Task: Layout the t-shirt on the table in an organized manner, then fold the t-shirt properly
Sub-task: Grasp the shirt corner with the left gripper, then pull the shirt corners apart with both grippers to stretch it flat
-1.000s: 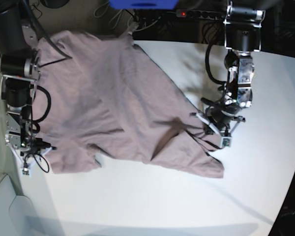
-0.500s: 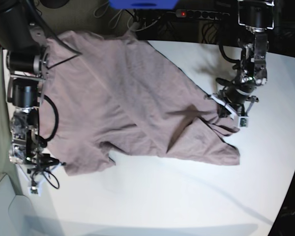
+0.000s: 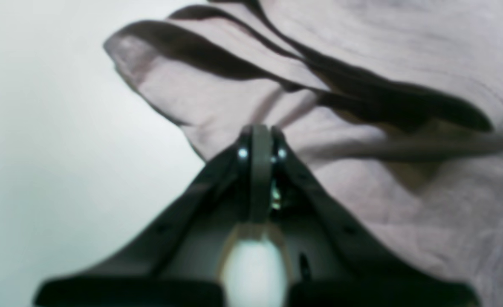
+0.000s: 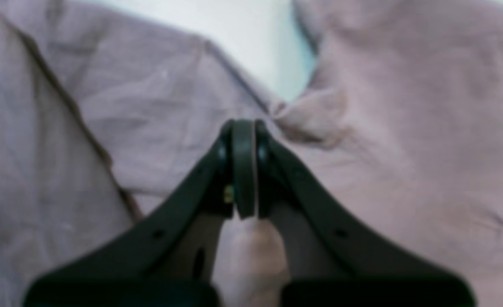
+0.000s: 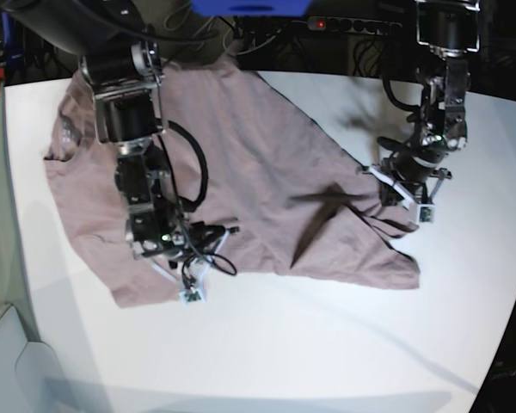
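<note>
The mauve-pink t-shirt [image 5: 241, 146] lies spread and creased on the white table [image 5: 310, 353], from the far left to a corner at the right [image 5: 404, 275]. My left gripper [image 5: 396, 202] is at the shirt's right edge. In the left wrist view it [image 3: 258, 132] is shut, and folds of the shirt [image 3: 405, 64] pull tight from its tip. My right gripper [image 5: 189, 271] is over the shirt's near left part. In the right wrist view it [image 4: 243, 128] is shut just above the shirt [image 4: 405, 149], with a pucker of cloth beyond its tip.
A power strip [image 5: 353, 24], cables and a blue object [image 5: 249, 7] lie beyond the table's far edge. A grey object [image 5: 9, 361] sits off the near left corner. Bare white table [image 3: 42, 128] lies in front of and to the right of the shirt.
The right gripper has swung from the table's left edge inward, passing over the shirt's left part. The shirt slid right earlier. The left gripper has held still for the last half second.
</note>
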Action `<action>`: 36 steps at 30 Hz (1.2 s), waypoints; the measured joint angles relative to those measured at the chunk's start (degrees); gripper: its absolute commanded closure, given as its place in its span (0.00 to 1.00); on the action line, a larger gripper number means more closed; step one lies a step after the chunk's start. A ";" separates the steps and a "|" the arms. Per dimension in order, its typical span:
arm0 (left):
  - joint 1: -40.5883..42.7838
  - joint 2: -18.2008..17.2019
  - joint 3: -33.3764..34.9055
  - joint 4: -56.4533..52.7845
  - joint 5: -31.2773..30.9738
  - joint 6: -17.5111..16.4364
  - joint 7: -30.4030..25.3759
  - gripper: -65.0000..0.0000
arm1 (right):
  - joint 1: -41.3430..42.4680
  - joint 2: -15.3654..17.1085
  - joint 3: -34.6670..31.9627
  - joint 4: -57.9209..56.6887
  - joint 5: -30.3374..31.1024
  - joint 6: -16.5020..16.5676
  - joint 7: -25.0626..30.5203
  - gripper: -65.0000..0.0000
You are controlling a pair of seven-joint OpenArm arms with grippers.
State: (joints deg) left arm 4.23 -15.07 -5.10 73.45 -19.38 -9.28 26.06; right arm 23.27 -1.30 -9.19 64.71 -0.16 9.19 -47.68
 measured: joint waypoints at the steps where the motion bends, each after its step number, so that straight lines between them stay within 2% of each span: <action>1: 0.00 0.00 0.00 0.00 0.04 0.02 0.00 1.00 | 0.02 -0.48 0.02 -1.46 -0.17 -0.02 1.09 1.00; 5: 0.04 0.00 0.00 0.00 0.39 0.04 -0.09 1.00 | 2.25 -1.40 -0.20 -8.15 0.04 0.00 5.60 1.00; 10: 0.24 0.00 0.00 0.00 0.07 0.04 -0.28 1.00 | 7.17 -0.98 0.11 -20.09 0.79 0.02 16.48 1.00; 14: 2.51 -0.17 0.00 0.26 -0.24 -0.04 -3.39 1.00 | 11.80 2.89 0.72 -28.96 2.19 1.14 22.18 1.00; 17: 4.35 -0.15 -0.04 0.92 -0.24 -0.07 -5.35 1.00 | 13.20 5.95 5.05 -32.11 1.95 1.11 25.09 1.00; 19: 5.33 -0.17 -0.07 0.98 -0.46 -0.07 -6.16 1.00 | 13.55 8.41 6.23 -32.83 1.49 1.03 25.42 1.00; 21: 6.88 -0.13 -0.07 0.98 -0.46 -0.17 -9.60 1.00 | 13.73 10.73 6.56 -33.07 1.16 0.46 25.35 1.00; 25: 9.94 -0.22 -0.07 0.98 -0.46 -0.66 -15.87 1.00 | 13.77 13.38 6.58 -33.11 0.63 0.09 24.98 1.00; 29: 10.49 -0.39 -0.22 1.68 -0.39 -0.94 -15.21 1.00 | 13.70 13.99 6.56 -33.22 0.61 0.02 25.86 1.00; 34: 13.51 -0.02 -6.75 6.64 -2.64 -2.82 -4.24 1.00 | 13.70 14.84 6.56 -33.27 0.57 -0.02 26.01 1.00; 36: 14.64 -0.02 -8.28 7.58 -2.64 -2.82 -3.61 1.00 | 13.86 14.84 6.56 -33.48 0.55 -2.08 26.38 1.00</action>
State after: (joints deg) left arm 18.87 -15.09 -13.39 81.03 -22.02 -12.10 22.46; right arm 37.12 13.54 -2.63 31.22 0.38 7.11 -21.30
